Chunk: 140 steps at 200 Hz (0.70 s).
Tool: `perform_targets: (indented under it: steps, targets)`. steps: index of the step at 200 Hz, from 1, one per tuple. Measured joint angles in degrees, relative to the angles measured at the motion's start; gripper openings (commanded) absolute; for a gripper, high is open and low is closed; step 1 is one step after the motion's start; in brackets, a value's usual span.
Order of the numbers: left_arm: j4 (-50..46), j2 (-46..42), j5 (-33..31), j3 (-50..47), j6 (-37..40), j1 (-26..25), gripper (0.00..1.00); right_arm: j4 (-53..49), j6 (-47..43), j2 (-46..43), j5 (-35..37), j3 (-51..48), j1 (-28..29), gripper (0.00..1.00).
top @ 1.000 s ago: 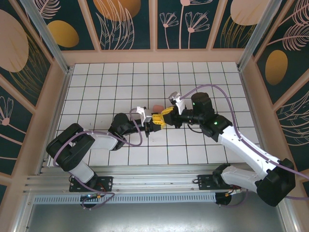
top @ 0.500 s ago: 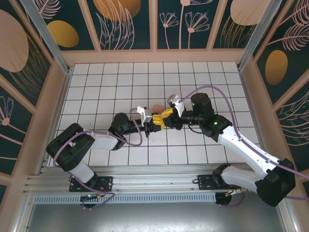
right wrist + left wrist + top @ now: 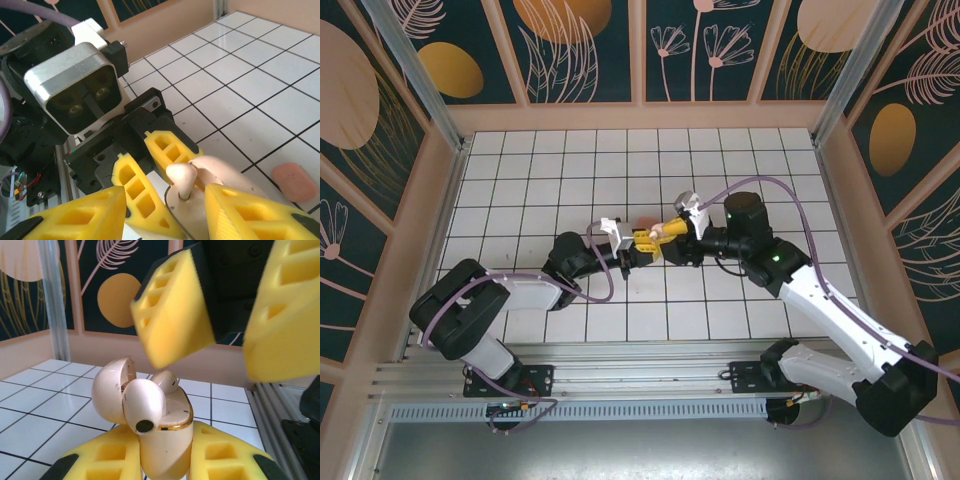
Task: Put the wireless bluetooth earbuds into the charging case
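Observation:
The charging case (image 3: pixel 167 445) is cream with a gold rim, its hinged lid (image 3: pixel 106 390) open. My left gripper (image 3: pixel 165 466) is shut on the body of the charging case and holds it upright above the tiles. One earbud (image 3: pixel 145 402) sits in the near well, its dark mesh facing the camera. A second earbud (image 3: pixel 166 380) sits behind it. My right gripper (image 3: pixel 165 215) stands open over the case, a yellow finger (image 3: pixel 75 215) on each side of an earbud (image 3: pixel 182 176) whose stem is in a well. The fingers do not touch it. From above, both grippers (image 3: pixel 650 240) meet mid-table.
A small salmon-pink rounded object (image 3: pixel 292 180) lies flat on the white tiles just beyond the case, also visible from above as the pink object (image 3: pixel 646 221). The left wrist's camera block (image 3: pixel 75 90) sits close behind the case. Patterned walls ring the tiled floor (image 3: pixel 520 180).
The right gripper's jaws have spread apart and let go of the earbud, which stays in the case. The left gripper still holds the case in about the same place.

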Motion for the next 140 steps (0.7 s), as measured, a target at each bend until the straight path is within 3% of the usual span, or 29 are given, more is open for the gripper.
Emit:
perform_targets:
  steps: [46,90,140]
  targets:
    - [-4.2,-1.5,-7.0,-0.3,3.7,0.0,0.12,-0.4,9.8,-2.0,9.1,1.6,0.0,0.50]
    - [-8.5,-1.8,-11.6,-0.3,6.8,0.0,0.11,-4.0,23.1,0.2,20.1,4.1,1.6,0.60]
    - [-10.0,-1.8,-13.3,-0.3,7.3,0.0,0.10,-8.5,28.3,6.9,25.2,7.8,6.3,0.69]
